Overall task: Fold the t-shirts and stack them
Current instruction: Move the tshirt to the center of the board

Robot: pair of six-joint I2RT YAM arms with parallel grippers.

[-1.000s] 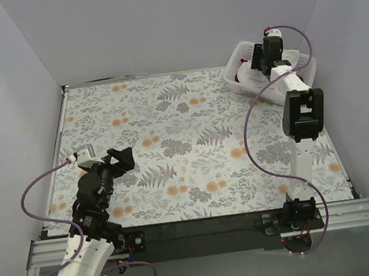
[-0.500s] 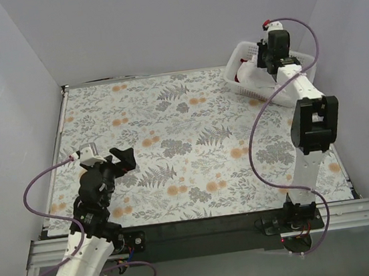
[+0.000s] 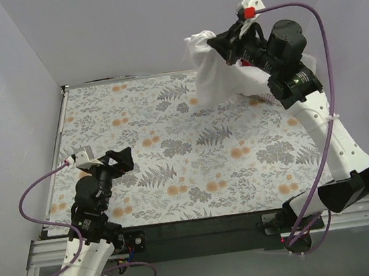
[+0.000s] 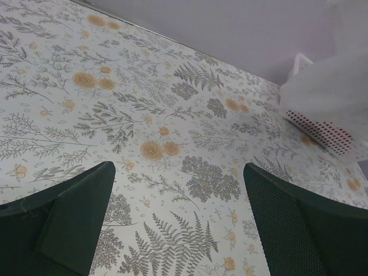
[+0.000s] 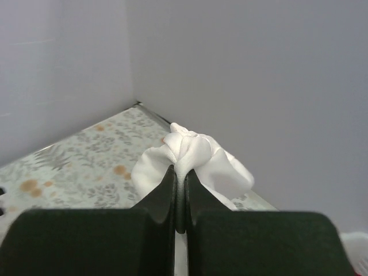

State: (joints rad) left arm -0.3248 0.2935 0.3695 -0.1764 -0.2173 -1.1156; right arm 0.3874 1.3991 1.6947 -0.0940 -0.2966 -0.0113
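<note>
My table is covered edge to edge in a cloth printed with grey ferns and orange flowers. At its far right corner stands the white lattice basket, with red showing through its holes.

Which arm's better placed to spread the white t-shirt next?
Right: its claw is shut on the white fabric t-shirt, lifted above the floral table; left claw hangs open, far away.

The right end effector pinches the white t-shirt aloft over the far right of the floral table.

The white t-shirt hides most of the basket — contents unreadable.
</note>
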